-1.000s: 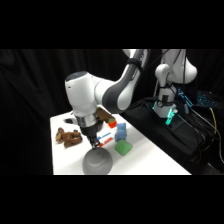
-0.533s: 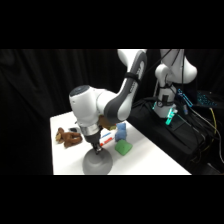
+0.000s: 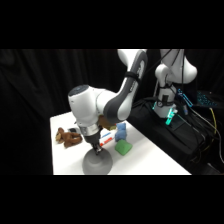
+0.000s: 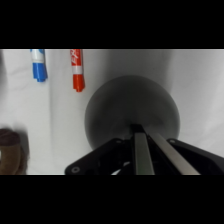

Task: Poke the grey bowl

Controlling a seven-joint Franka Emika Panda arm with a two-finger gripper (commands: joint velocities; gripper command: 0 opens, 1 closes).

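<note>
The grey bowl [image 3: 98, 163] sits at the table's front edge, round and matte. In the wrist view the grey bowl [image 4: 131, 105] fills the middle of the picture. My gripper [image 3: 94, 149] comes down from above over the bowl's middle. Its two fingers are pressed together, and in the wrist view the gripper [image 4: 136, 129] ends in one narrow point over the bowl's inside. Whether the tip touches the bowl I cannot tell. Nothing is held.
A brown plush toy [image 3: 68, 137] lies left of the bowl. A red marker [image 4: 76, 70] and a blue marker [image 4: 38, 65] lie beyond it. A green block [image 3: 122, 148] and a blue object [image 3: 120, 132] stand to the right. Black equipment with cables [image 3: 170, 120] stands beside the table.
The arm has lowered and moved toward the table's front, bringing the gripper from above the bowl down toward its middle. The bowl and the other objects have stayed where they were.
</note>
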